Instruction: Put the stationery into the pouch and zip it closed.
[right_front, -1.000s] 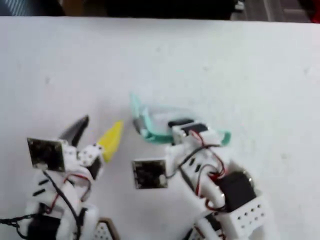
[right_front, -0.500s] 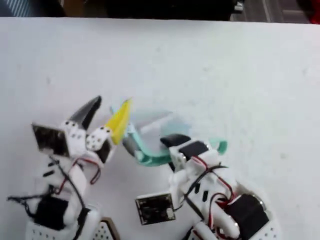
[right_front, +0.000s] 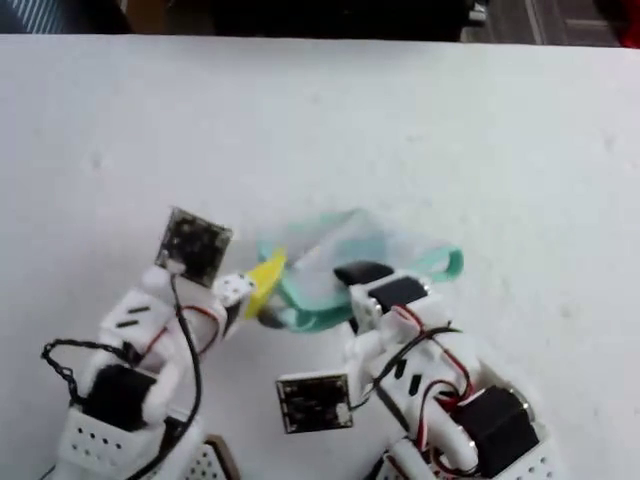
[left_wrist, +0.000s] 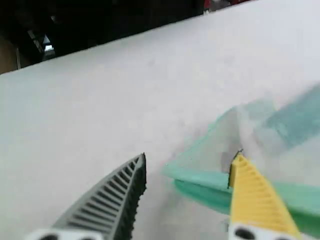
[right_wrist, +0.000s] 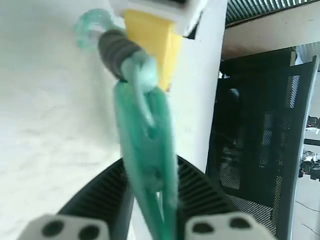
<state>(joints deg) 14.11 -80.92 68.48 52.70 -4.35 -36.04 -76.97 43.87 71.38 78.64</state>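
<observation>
The pouch (right_front: 335, 250) is clear plastic with a teal zipper band and lies in the middle of the table. My right gripper (right_front: 365, 275) is at its near edge. In the right wrist view that gripper (right_wrist: 147, 172) is shut on the teal band (right_wrist: 145, 145). My left gripper (right_front: 268, 290) is at the pouch's left end. It stands open (left_wrist: 190, 159), with the yellow finger (left_wrist: 252, 195) touching the teal edge (left_wrist: 205, 182) and the dark finger (left_wrist: 117, 197) over bare table. What is inside the pouch is too blurred to tell.
The white table (right_front: 450, 130) stretches free beyond and to both sides of the pouch. A dark grey stub (right_wrist: 117, 50) sits at the band's far end beside the left arm's yellow finger (right_wrist: 150, 45). A black mesh chair (right_wrist: 265, 130) stands off the table.
My left arm swung right and forward, bringing its yellow finger against the pouch's left end. My right arm drew back toward the near edge, shifting the pouch with it.
</observation>
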